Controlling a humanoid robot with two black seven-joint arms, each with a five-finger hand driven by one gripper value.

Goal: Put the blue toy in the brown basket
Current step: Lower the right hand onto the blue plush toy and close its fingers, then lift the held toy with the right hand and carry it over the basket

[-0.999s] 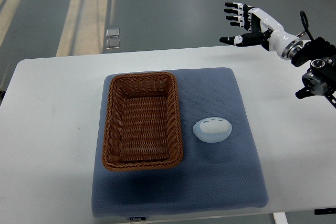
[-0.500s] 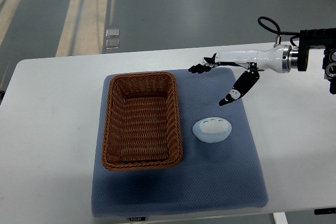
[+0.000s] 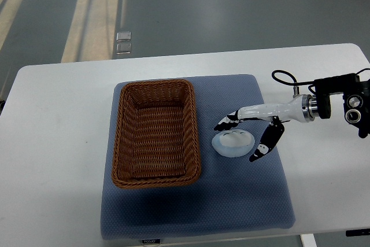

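The blue toy [image 3: 232,144] is a pale blue rounded lump lying on the blue-grey mat [image 3: 196,212], just right of the brown wicker basket [image 3: 157,132]. The basket holds nothing. My right hand [image 3: 239,137] comes in from the right edge and hovers at the toy, fingers [image 3: 226,124] spread over its far side and the thumb [image 3: 263,146] on its right side. The hand is open and whether it touches the toy cannot be told. The left arm is out of view.
The mat lies on a white table [image 3: 52,143]. The grey floor [image 3: 191,10] lies beyond the table's far edge. My right forearm and wrist housing [image 3: 338,103] hang over the table's right side.
My right hand has swung in from above the table's far right corner, down and left, to the toy. The toy and basket have not moved.
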